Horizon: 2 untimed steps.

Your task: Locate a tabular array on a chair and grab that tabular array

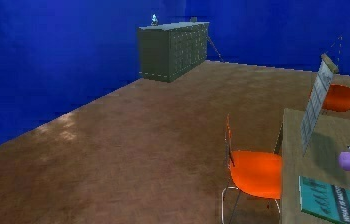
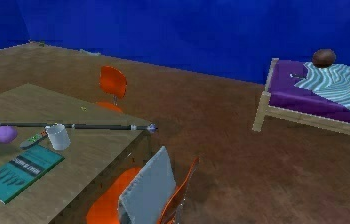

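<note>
A grey flat slab (image 2: 148, 190) stands upright on the seat of an orange chair (image 2: 108, 205) at the bottom of the arm side view, leaning against the chair's back. In the forward view a similar pale slab (image 1: 318, 100) leans at the right, between a wooden table (image 1: 308, 175) and an orange seat (image 1: 338, 97). I cannot tell what it rests on.
The table (image 2: 73, 150) carries a teal book (image 2: 21, 170), a purple thing (image 2: 5, 133), a white cup (image 2: 57, 136) and a long dark rod (image 2: 83, 126). Other orange chairs (image 2: 111, 85) (image 1: 255, 170) stand by it. A bed (image 2: 318, 90) is at right. A dresser (image 1: 173, 50) stands by the far blue wall.
</note>
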Tool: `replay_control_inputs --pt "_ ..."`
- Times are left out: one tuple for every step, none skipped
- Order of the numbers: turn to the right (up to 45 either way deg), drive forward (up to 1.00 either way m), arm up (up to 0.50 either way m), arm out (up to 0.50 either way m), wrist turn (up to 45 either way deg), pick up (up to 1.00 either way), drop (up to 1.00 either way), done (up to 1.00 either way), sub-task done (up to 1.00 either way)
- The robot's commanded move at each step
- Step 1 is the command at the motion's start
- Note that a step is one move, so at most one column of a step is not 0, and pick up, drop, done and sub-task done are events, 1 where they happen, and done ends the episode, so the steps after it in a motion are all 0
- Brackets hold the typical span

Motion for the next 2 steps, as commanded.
replay_control_inputs --pt "0.0 0.0 0.5 0.0 0.0 0.0 0.0 0.0 0.0" --pt "0.0 0.0 0.18 0.0 0.0 0.0 0.0 0.0 0.0"
